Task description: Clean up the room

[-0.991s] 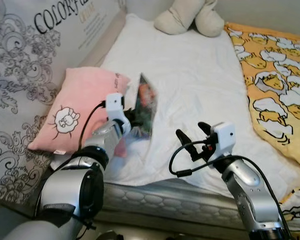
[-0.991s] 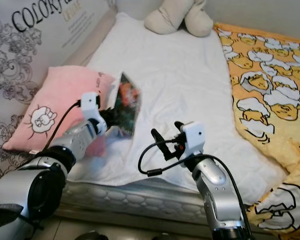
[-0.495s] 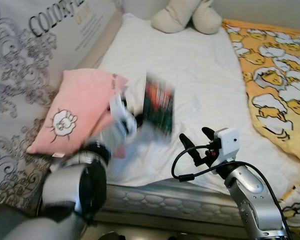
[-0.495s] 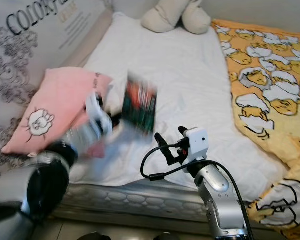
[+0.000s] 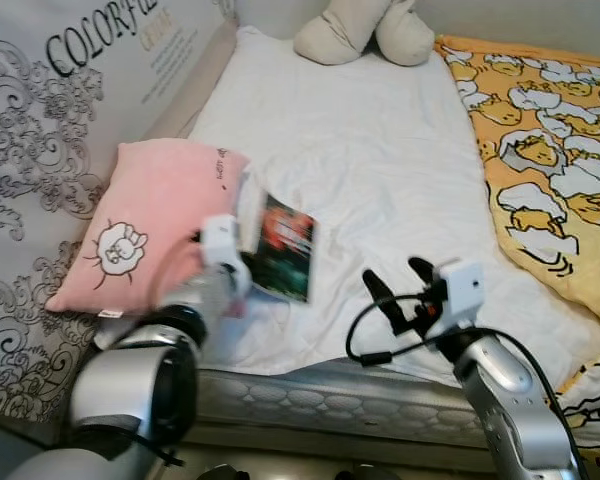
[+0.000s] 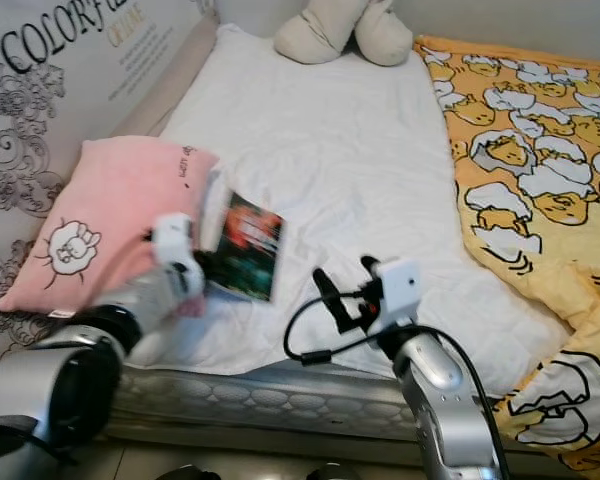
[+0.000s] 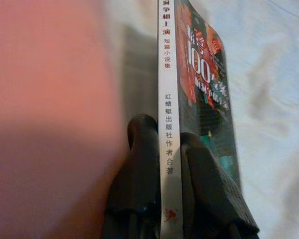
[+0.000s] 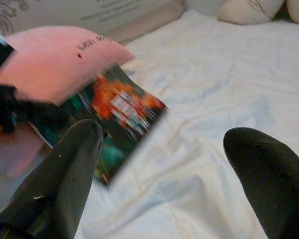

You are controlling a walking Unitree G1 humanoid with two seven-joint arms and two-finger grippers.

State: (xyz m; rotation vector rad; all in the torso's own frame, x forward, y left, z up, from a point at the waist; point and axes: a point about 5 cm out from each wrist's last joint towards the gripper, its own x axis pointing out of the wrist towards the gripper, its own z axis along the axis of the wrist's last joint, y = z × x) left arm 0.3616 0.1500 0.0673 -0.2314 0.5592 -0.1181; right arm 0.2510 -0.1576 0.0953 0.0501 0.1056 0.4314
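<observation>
The left gripper (image 7: 164, 164) pinches a book (image 5: 283, 247) by its spine, held over the white sheet (image 5: 380, 160) just beside the pink pillow (image 5: 145, 225). With only the spine caught, the book could swing or slip free. The right gripper (image 5: 398, 290) hovers open near the bed's edge; the left forearm is blurred, so the book's tilt is probably uncertain.

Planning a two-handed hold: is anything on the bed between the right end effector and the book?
Nothing visible. Bare white sheet separates the open right end effector from the book, held by the left end effector beside the pink pillow.
</observation>
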